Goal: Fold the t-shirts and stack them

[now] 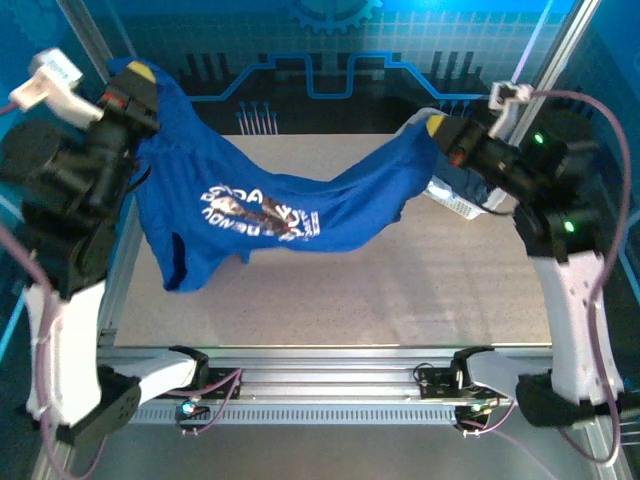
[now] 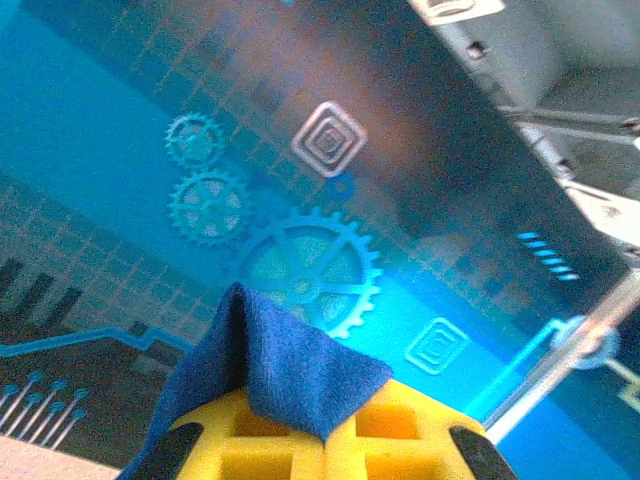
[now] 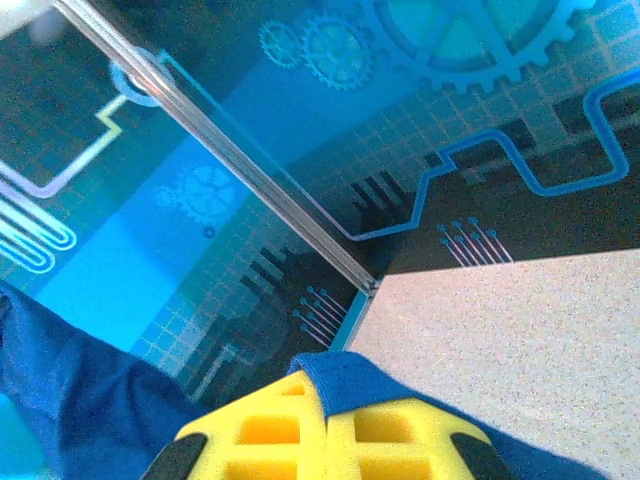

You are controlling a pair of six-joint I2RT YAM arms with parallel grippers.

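Left end effector is up high at 10 o'clock in the top view, jaws clamped tight on a corner of the royal blue t-shirt. On the left wrist camera the yellow pads press together and a peak of blue cloth stands up from the seam between them. Over at 2 o'clock the right end effector is pinched closed on the opposite end of the shirt. Its wrist camera shows a blue hem caught where its yellow pads meet, and more blue cloth hanging away toward 8 o'clock.

Container check: the white lattice basket sits at 3 o'clock on the surface, tucked just under the right end effector and half hidden by arm and shirt. Some dull grey-blue cloth shows at it, though I cannot tell how much is inside.

So the shirt is strung between both end effectors, sagging in a long curve across the far half of the surface. Its white-and-dark print faces up, reading upside down from the top camera. The left side droops lowest, folds trailing toward 8 o'clock; whether they touch the surface I cannot tell. Behind it all stands a blue backdrop printed with gears.
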